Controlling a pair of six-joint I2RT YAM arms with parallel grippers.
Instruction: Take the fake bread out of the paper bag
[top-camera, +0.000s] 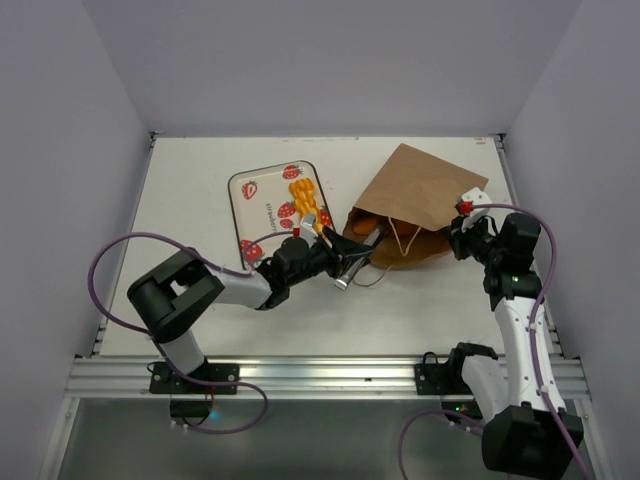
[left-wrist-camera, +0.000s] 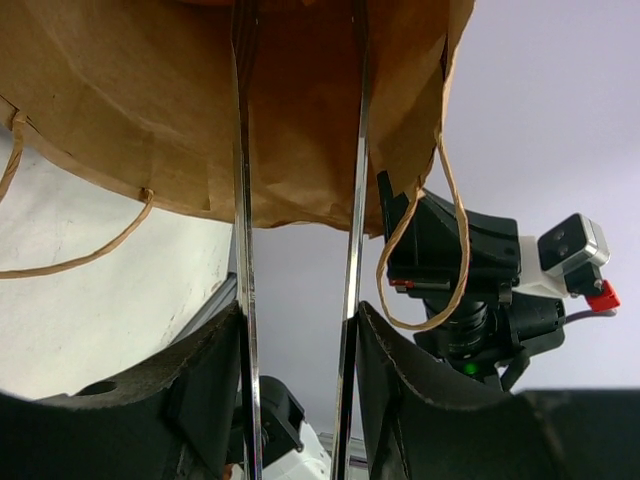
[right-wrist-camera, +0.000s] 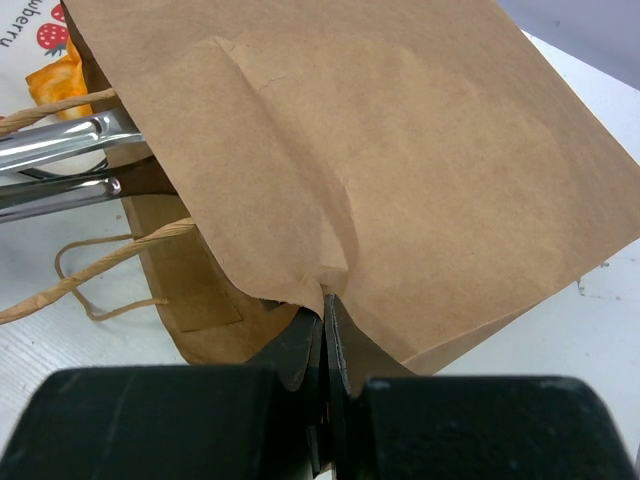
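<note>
My left claw (left-wrist-camera: 300, 345) clamps the tongs (left-wrist-camera: 243, 180), tips inside the paper bag (right-wrist-camera: 400, 150). My right claw (right-wrist-camera: 326, 335) pinches its edge.

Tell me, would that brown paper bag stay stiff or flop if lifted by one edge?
Probably floppy: the paper bag creases where the right gripper pinches its edge. Likely light too, since that single pinch seems to hold its mouth open. It may slide if the tongs push inside.

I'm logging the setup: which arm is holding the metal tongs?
The left arm: its fingers clamp the tongs, whose tips reach into the paper bag. The right arm's fingers just pinch the bag's edge.
</note>
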